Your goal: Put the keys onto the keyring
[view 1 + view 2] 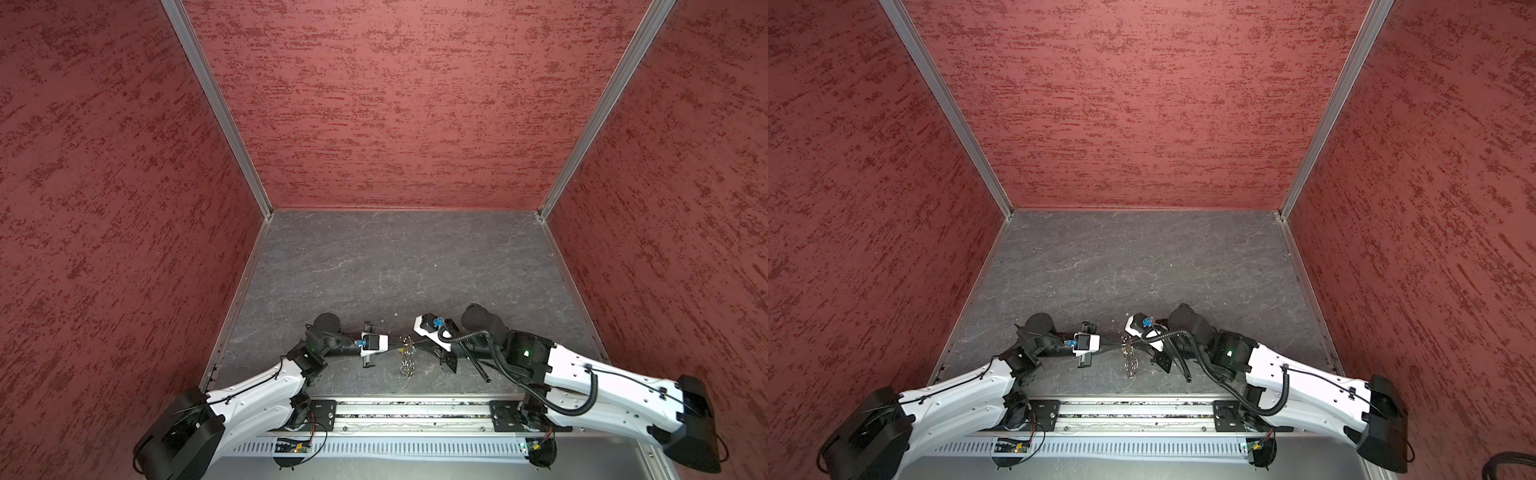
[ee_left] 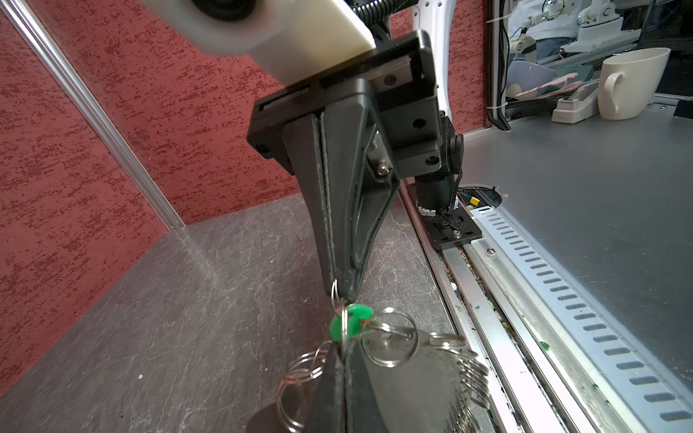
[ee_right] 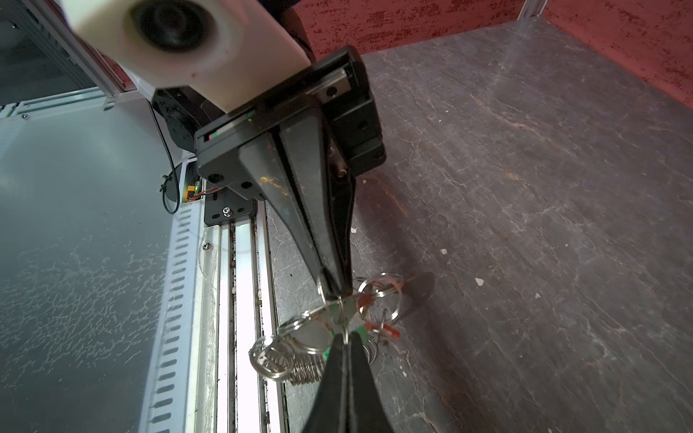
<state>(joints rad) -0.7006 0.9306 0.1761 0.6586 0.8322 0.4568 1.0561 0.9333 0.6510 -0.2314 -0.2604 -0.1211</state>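
Left gripper (image 2: 341,348) and right gripper (image 2: 343,293) are each pinched on keyring (image 2: 473,369); green key (image 2: 350,323) should be slid along slowly, ring held taut.

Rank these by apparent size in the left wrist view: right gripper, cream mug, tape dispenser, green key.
1. right gripper: largest, though it is close to the camera.
2. cream mug: far off in the background.
3. tape dispenser and green key: these look about alike, and the key is partly hidden, so I do not rank them.
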